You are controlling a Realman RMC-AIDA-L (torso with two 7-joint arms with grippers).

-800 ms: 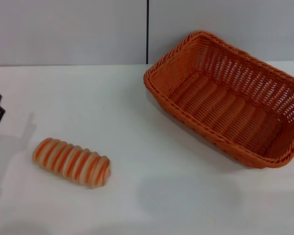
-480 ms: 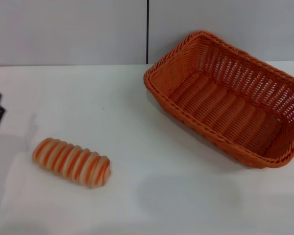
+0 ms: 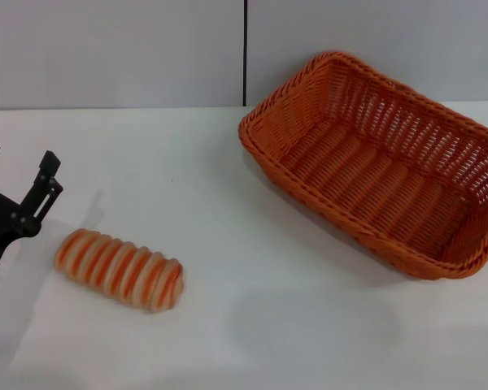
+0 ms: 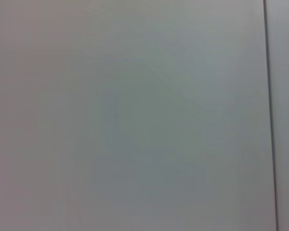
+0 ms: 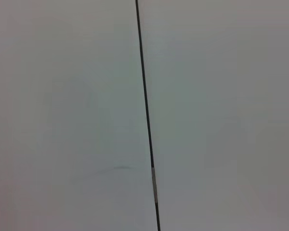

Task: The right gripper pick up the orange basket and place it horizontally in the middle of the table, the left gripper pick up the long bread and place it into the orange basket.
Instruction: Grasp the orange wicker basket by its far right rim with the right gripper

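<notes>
While the orange basket (image 3: pixel 380 163) is sitting at two o'clock on the table (image 3: pixel 228 325), the left gripper (image 3: pixel 16 166), fingers spread apart, is hovering at nine o'clock beside the long bread (image 3: pixel 119 269).

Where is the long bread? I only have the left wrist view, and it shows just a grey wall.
Observer: In the head view the long bread lies on the table, on the robot's left side.
Operator: Is my pincer near it?
Observer: The left pincer is open, to the left of the bread and a little behind it, not touching it.
Operator: And the basket?
Observer: The orange basket sits on the table's far right, set at an angle, with nothing in it. No view shows the right pincer.
</notes>
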